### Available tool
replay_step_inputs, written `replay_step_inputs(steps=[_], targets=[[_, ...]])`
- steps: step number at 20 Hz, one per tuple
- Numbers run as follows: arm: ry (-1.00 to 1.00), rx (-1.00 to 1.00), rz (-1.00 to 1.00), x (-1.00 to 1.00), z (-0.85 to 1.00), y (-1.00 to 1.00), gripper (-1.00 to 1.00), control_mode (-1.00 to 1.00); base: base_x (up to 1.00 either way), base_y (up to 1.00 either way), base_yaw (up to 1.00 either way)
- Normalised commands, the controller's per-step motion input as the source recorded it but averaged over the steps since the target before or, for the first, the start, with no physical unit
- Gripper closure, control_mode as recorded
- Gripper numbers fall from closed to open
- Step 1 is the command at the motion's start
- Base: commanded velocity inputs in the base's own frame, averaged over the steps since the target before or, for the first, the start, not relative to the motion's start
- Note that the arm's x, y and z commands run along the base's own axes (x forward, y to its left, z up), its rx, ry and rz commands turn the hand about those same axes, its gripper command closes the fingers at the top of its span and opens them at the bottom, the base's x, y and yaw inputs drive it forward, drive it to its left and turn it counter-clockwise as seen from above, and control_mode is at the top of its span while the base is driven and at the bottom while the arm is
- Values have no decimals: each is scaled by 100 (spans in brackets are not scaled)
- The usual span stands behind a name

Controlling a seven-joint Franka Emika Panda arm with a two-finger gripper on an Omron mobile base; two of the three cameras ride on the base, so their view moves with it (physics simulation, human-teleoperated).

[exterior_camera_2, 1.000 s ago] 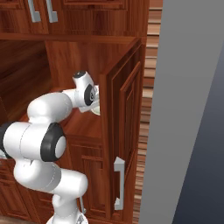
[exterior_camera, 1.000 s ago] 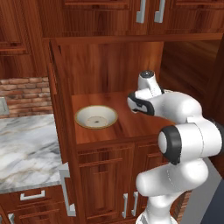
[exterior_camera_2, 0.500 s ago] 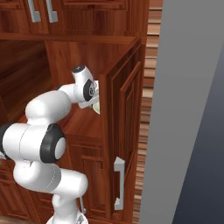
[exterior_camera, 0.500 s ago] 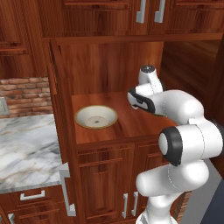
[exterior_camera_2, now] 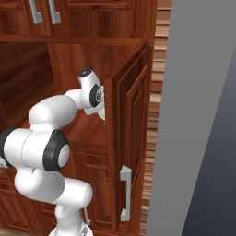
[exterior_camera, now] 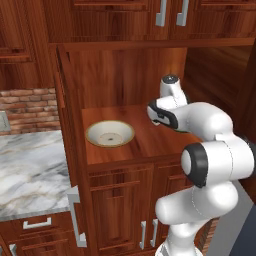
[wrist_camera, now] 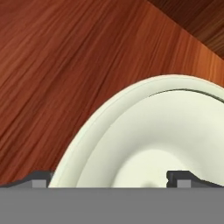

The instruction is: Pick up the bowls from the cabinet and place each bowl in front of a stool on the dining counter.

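Observation:
One cream bowl (exterior_camera: 109, 134) with an olive-tan rim rests on the left of the cabinet (exterior_camera: 120, 75) shelf, apart from the arm. A second bowl (wrist_camera: 148, 144) lies on the right of the shelf, directly under my hand; a sliver of it (exterior_camera_2: 101, 111) peeks out beside the wrist. My gripper (wrist_camera: 109, 178) is open and low over this bowl. One fingertip (wrist_camera: 40, 179) stands outside the rim and the other (wrist_camera: 181, 176) is over the bowl's inside. Nothing is held.
The cabinet's right door (exterior_camera_2: 131, 120) stands open close beside my wrist, and the left door (exterior_camera: 67, 140) is open too. A marble worktop (exterior_camera: 25, 170) with a brick backsplash (exterior_camera: 25, 107) lies to the left. A grey wall (exterior_camera_2: 198, 115) bounds the right.
The hand has risen a little over the right-hand bowl. The jaws stayed open and both bowls kept their places.

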Motion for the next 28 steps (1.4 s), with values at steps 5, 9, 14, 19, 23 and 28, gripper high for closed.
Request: replay_step_inputs(steps=[5,9,14,19,23,28], targets=[[0,-3,-2,7,-25,0,-100,-100,0,0,0],[0,-3,-1,8,-19,0,-100,-100,0,0,0],[0,0,0,1,1,-9,-100,-100,0,0,0],[0,0,-1,0,6,-13,-100,-100,0,0,0],[0,0,-2,0,6,-12,-100,-100,0,0,0],[0,0,-2,0,9,-5,-100,-100,0,0,0]])
